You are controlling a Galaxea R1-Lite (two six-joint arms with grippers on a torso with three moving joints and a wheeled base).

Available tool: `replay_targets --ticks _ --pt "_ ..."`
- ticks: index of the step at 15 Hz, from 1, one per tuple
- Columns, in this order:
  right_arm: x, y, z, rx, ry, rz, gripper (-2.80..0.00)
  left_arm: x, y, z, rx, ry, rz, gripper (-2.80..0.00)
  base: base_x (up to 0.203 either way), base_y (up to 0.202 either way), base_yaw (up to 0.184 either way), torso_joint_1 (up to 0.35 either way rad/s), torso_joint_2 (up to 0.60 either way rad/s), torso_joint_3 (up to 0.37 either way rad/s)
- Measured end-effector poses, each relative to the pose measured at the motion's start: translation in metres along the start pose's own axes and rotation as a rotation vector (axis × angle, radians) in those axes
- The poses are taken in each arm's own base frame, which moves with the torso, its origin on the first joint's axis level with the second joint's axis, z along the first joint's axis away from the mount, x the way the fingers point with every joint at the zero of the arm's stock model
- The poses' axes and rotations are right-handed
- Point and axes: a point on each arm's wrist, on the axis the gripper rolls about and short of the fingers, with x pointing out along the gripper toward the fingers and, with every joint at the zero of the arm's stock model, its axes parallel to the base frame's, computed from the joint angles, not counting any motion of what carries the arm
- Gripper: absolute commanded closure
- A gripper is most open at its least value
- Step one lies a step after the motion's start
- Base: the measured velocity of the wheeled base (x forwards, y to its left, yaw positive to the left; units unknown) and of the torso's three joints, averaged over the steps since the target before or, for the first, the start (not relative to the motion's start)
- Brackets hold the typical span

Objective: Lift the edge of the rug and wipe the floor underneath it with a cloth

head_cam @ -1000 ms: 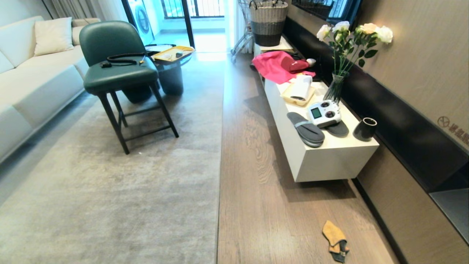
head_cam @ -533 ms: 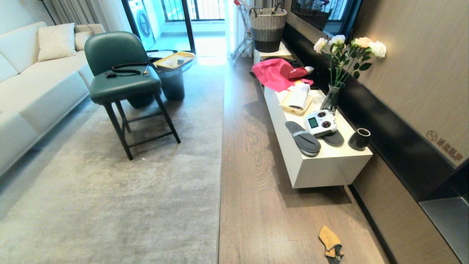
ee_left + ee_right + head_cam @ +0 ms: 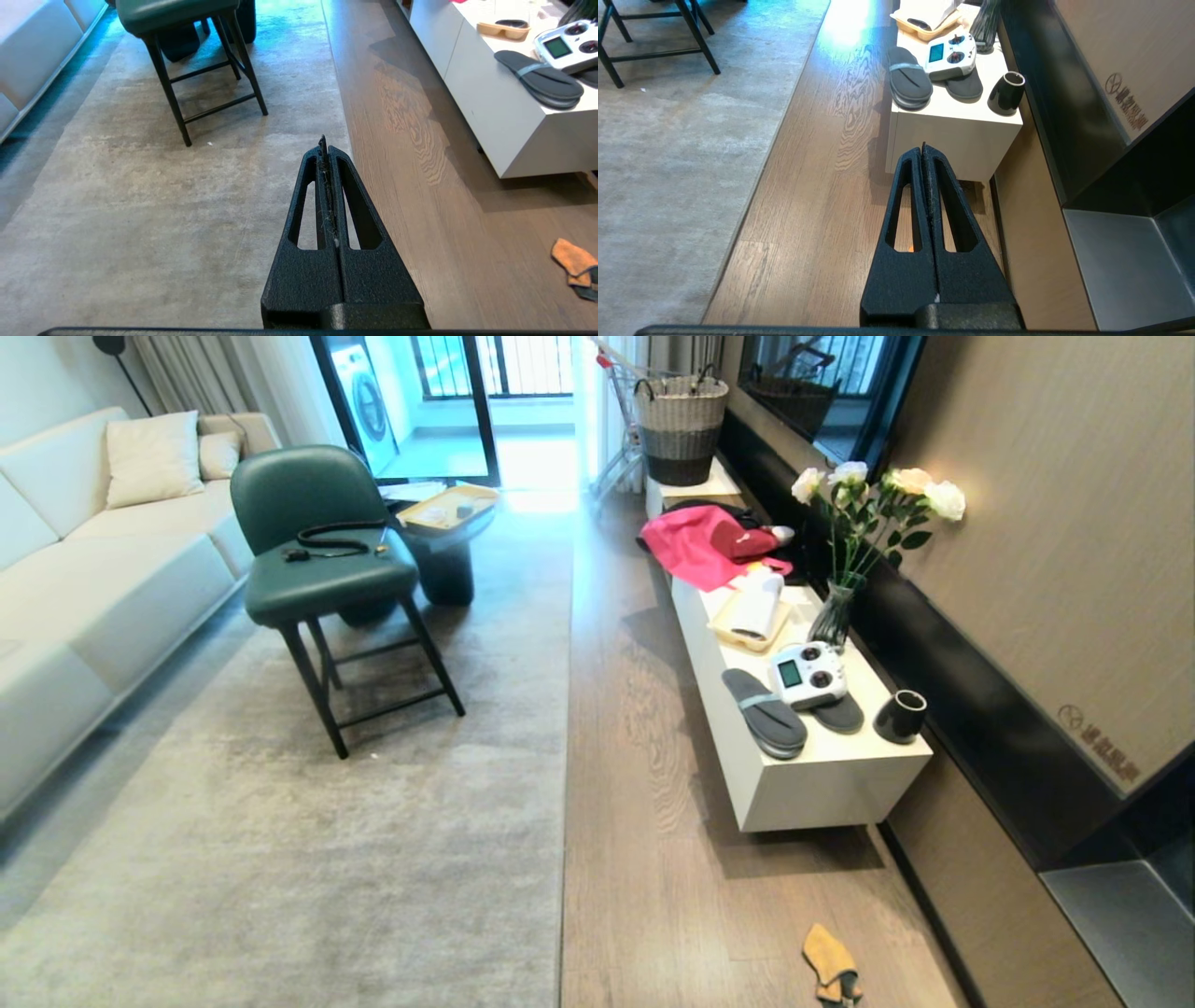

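Over the last second the whole head view has slid: the cloth [image 3: 829,976] sits lower in the picture and the white cabinet [image 3: 822,784] has drifted down too. That is the camera shifting as the torso moves (nothing in the room has moved), and neither arm shows in this view. I judge the task barely begun, with the robot setting its posture before reaching.

The left gripper [image 3: 325,144] hangs over the near rug, fingers pressed together and empty; the right gripper [image 3: 923,151], likewise closed on nothing, hangs over the floor [image 3: 644,859] near the cabinet.

The cloth lies crumpled on the near right floor, well apart from the rug edge [image 3: 564,803], which runs straight from near to far, the rug on its left. The cloth's long axis also runs roughly near to far, grey end nearest.
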Motion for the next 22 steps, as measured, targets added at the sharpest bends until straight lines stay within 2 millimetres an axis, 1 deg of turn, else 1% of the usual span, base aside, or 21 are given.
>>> replay_targets --ticks 4,7,22 --pt "0.0000 0.0000 -0.0001 -0.001 0.001 0.000 0.00 0.0000 0.0000 0.0000 0.000 0.000 0.000 0.00 0.000 0.000 0.000 0.236 -0.59 -0.364" --pt "0.0000 0.0000 -0.0001 0.001 0.000 0.000 0.00 0.0000 0.0000 0.0000 0.000 0.000 0.000 0.00 0.000 0.000 0.000 0.183 -0.43 -0.261" --pt "0.0002 -0.0001 -0.0006 -0.005 0.003 -0.006 0.00 0.0000 0.0000 0.0000 0.000 0.000 0.000 0.00 0.000 0.000 0.000 0.150 -0.34 -0.195"
